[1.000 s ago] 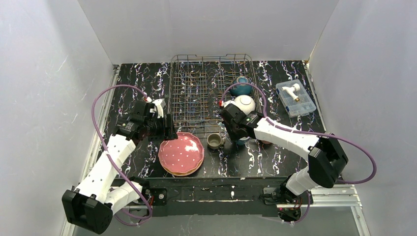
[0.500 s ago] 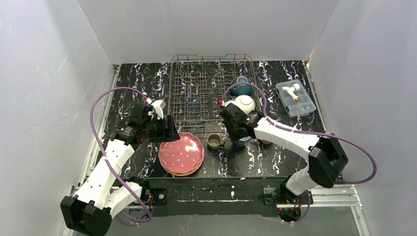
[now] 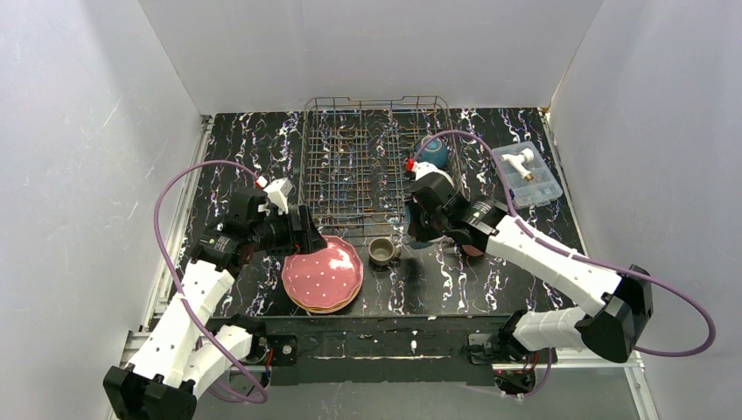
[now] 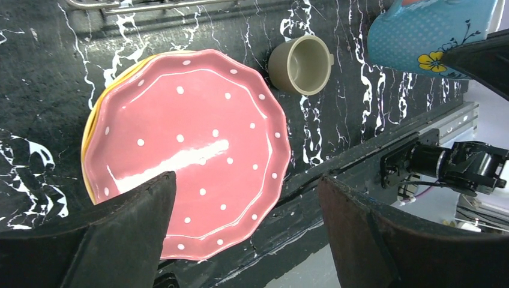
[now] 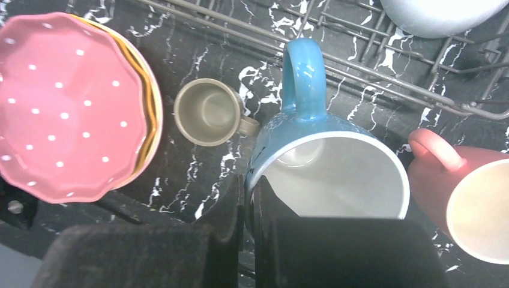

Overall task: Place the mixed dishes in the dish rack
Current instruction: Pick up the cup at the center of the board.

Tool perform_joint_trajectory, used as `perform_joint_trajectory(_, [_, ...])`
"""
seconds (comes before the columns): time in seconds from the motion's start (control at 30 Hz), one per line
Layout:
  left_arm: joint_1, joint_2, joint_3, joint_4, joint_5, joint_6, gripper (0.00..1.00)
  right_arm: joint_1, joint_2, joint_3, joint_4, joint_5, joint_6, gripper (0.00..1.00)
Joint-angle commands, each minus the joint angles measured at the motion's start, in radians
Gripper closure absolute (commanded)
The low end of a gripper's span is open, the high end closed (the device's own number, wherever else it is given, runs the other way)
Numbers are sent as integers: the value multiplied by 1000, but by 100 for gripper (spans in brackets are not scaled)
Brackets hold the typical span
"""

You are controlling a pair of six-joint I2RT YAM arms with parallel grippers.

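My right gripper (image 5: 252,207) is shut on the rim of a blue mug (image 5: 327,162) and holds it off the table, just in front of the dish rack (image 3: 350,166); in the top view the gripper (image 3: 427,229) is at the rack's front right corner. My left gripper (image 4: 246,183) is open and empty, hovering over the back left edge of the pink dotted plate (image 4: 186,150) that tops a stack with yellow and orange rims showing; the top view shows this gripper (image 3: 302,236) at the stack's left. A grey-olive mug (image 3: 381,251) and a pink mug (image 5: 474,198) stand on the table.
A teal bowl (image 3: 433,150) and a white bowl (image 5: 438,12) sit in the rack's right side. A clear plastic box (image 3: 525,173) lies at the back right. White walls enclose the table on three sides. The table's front edge (image 4: 360,162) is just in front of the plate stack.
My right gripper has lifted the blue mug. My left gripper has hardly moved, still over the plate stack's edge.
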Motion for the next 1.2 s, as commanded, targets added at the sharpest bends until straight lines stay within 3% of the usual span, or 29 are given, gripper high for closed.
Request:
perform_joint_trajectory(0.0, [-3,-27,-14,19,60,-38,12,2,-78,51,97,-41,48,99])
perform_joint_trajectory(0.13, [-3,-63,-27,53,94,-83,2,2,-132,39,178,-85,97,99])
perform_joint_trajectory(0.6, [-3,-172,-80,235,226,-298,2,2,-187,-28,466,-213,312,99])
perform_joint_trajectory(1.17, [-3,-266,-189,591,315,-607,2,2,-285,-152,848,-210,588,99])
